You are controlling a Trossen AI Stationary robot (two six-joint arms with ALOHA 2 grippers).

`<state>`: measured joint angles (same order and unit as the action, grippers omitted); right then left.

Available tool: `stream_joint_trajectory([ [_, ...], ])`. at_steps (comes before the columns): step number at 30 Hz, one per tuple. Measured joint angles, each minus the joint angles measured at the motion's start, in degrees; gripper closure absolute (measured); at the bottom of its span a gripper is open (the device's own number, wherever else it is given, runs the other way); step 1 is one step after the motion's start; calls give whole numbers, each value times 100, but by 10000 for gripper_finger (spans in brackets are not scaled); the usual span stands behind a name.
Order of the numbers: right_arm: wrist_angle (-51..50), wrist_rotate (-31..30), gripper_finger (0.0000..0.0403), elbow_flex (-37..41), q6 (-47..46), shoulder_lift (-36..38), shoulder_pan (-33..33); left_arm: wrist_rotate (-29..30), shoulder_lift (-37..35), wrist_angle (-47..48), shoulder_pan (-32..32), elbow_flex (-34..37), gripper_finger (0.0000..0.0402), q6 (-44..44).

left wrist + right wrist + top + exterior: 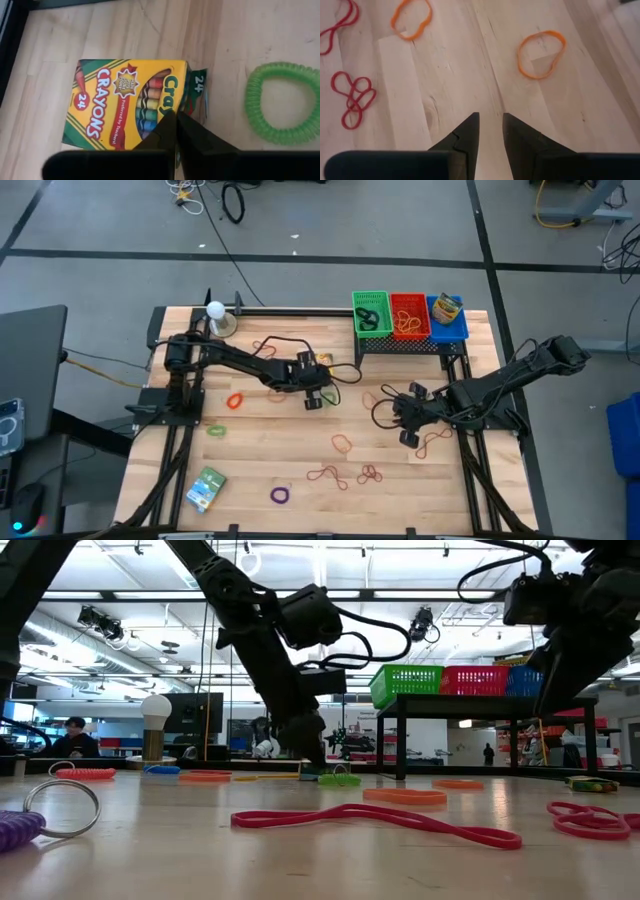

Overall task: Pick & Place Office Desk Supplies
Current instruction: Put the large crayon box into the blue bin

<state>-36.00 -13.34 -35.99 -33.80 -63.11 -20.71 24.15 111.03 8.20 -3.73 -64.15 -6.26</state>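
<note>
Under left wrist, crayon box (127, 105), green coil (282, 102)

From above I see my left hand (315, 398) low at mid tabletop (300, 480), my right hand (408, 420) nearby, and three coloured baskets (409, 315) along the far edge.

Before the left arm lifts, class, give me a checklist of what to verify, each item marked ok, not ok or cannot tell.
1. Left gripper shut: ok, fingers together at the crayon box edge.
2. Box truly held: cannot tell; the contact is hidden.
3. Green coil ring clear of the box: ok, lying apart.
4. Right gripper empty: ok, fingers parted over bare wood, orange band ahead.
5. Bins reachable: cannot tell.
</note>
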Motion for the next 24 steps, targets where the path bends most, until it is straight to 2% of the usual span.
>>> stream_joint_trajectory([
  [6,240,-2,311,0,-27,0,0,-267,-261,224,1,22,397,445],
  [11,429,-58,311,0,-359,0,0,-499,-603,366,21,20,398,1339],
  [18,887,-545,311,0,-1234,2,0,-709,-976,358,174,20,399,2803],
  [24,1251,-937,311,-2,-1371,16,-100,-734,-1200,158,400,16,400,3763],
])
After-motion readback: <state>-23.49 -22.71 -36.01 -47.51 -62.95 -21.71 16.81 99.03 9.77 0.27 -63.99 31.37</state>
